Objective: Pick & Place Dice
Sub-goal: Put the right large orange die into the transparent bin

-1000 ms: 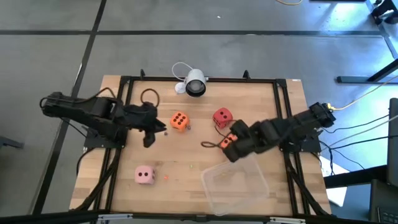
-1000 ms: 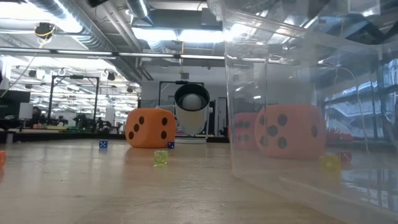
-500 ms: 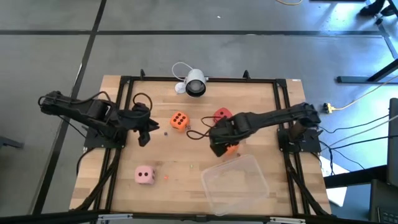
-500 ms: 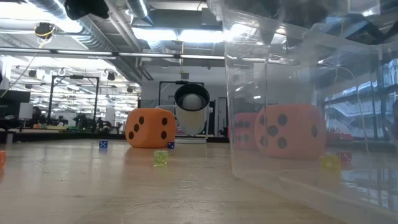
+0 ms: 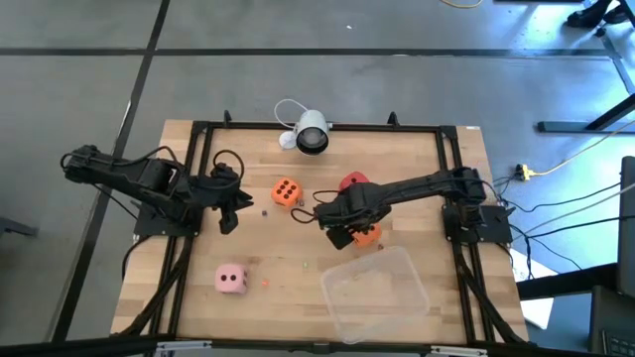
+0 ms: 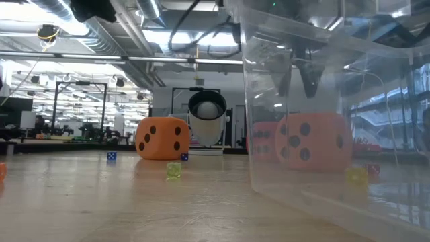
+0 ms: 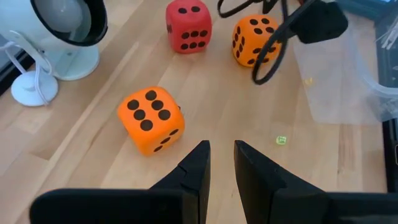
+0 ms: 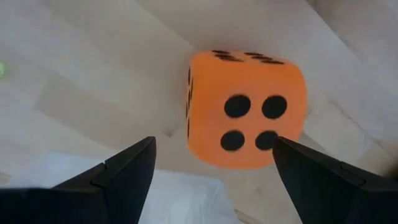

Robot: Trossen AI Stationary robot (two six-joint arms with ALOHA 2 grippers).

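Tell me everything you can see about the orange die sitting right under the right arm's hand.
The orange die is a soft-looking cube with rounded corners and dark round pips; the face toward the right hand shows four. It rests flat on the wooden table, just beyond the clear plastic tub, near the red die. The right hand hangs over it with fingers spread wide; nothing grips it.

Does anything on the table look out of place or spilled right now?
Nothing is spilled or damaged. The clear tub sits askew to the table's edges and looks empty, with all four dice outside it. A few tiny coloured dice, such as a yellow-green one, lie scattered on the wood. The right gripper hangs open by an orange die.
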